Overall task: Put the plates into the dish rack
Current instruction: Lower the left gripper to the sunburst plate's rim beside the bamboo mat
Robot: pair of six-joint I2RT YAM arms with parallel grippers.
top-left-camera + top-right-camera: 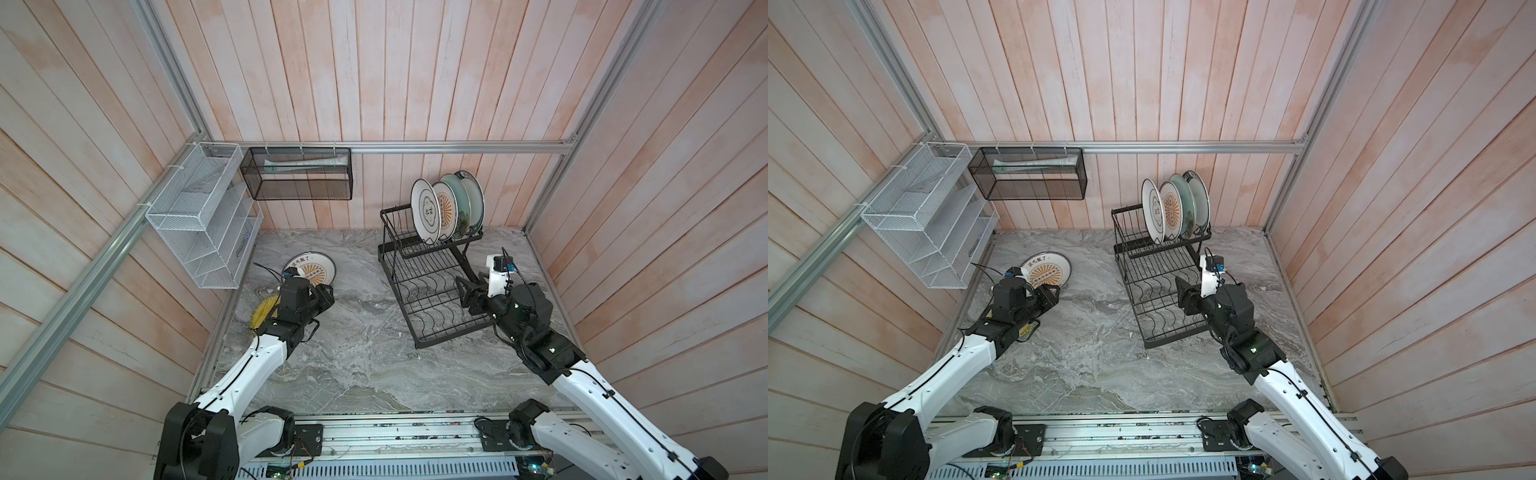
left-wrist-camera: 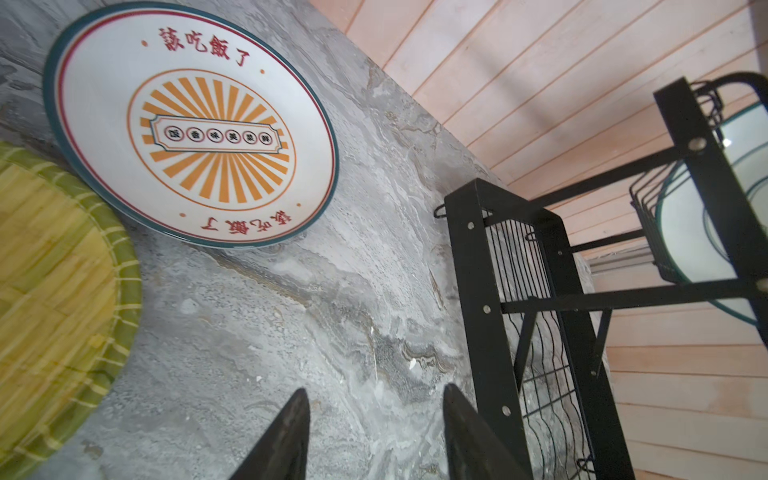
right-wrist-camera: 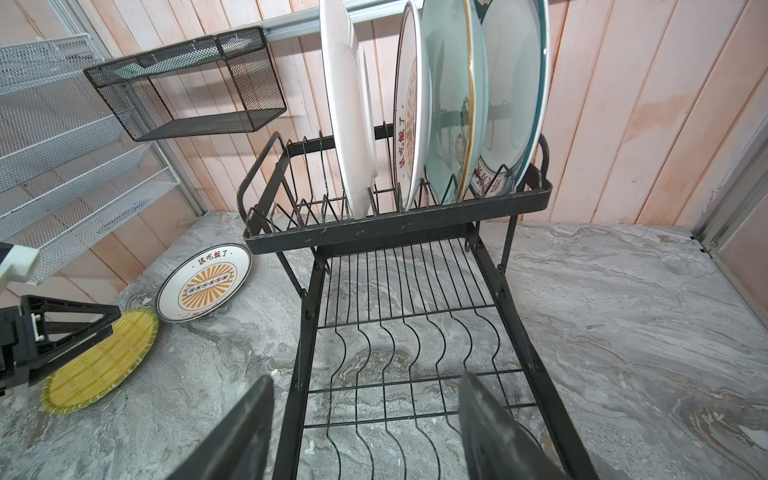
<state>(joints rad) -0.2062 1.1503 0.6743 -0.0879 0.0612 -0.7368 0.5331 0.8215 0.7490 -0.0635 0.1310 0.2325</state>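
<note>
In a top view, four plates [image 1: 446, 205] stand slotted upright in the dish rack [image 1: 395, 228], just right of centre. The sunburst plate [image 1: 311, 266] and yellow plate [image 1: 261, 312] lie flat on the left.

Left wrist: the left gripper [image 2: 376, 390], fingers apart and empty, hovers beside them, likely lining up a grasp.

Right wrist: the right gripper [image 3: 366, 376], fingers apart and empty, hangs over the lower tray [image 3: 415, 316].

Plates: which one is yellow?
The small ribbed yellow plate, flat on the table beside a sunburst plate. The rest are white or mint.
</note>
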